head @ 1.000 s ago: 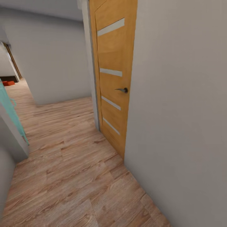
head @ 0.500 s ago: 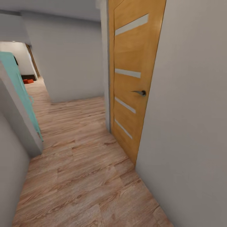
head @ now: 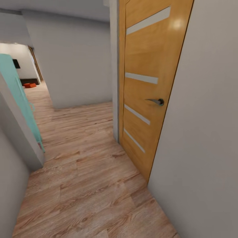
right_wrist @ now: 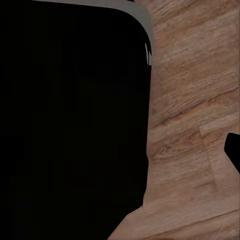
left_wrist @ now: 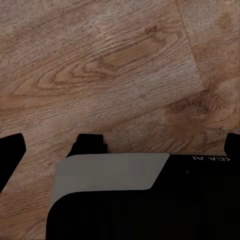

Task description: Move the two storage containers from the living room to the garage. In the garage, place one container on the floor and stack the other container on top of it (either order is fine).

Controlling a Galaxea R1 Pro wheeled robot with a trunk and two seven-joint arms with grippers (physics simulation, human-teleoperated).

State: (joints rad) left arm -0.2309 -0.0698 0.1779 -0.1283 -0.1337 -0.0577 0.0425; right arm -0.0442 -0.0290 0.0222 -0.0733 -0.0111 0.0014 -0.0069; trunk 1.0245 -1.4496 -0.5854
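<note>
- Below the left wrist camera, two black finger tips of the left gripper (left_wrist: pixel 120 147) show at the opposite side edges of the frame, one finger (left_wrist: pixel 10 152) at the left edge and one at the right edge, so the jaws stand wide apart with nothing between them.
- At the right edge of the right wrist frame, one black finger tip (right_wrist: pixel 234 150) of the right gripper is visible; whether that gripper is apart or together cannot be told.
- Both wrist cameras also look onto a black robot body with a pale grey rounded panel (left_wrist: pixel 112 172), above light brown wood plank flooring (left_wrist: pixel 100 65).
- Head view, right half of the frame: a tall orange-brown wooden door (head: pixel 148 82) with four pale horizontal strips and a dark metal lever handle (head: pixel 156 101) stands closed, set in a plain pale grey wall (head: pixel 205 132).
- Centre and lower frame: the plank flooring runs as a corridor toward the upper left.
- Left edge: a turquoise object like a folded ironing board stands by a grey wall corner.
- Upper left, far down the corridor: one small orange-red storage container (head: pixel 29 85) rests on the planks near a low dark cabinet (head: pixel 29 80); a black wall screen (head: pixel 16 63) hangs above.
</note>
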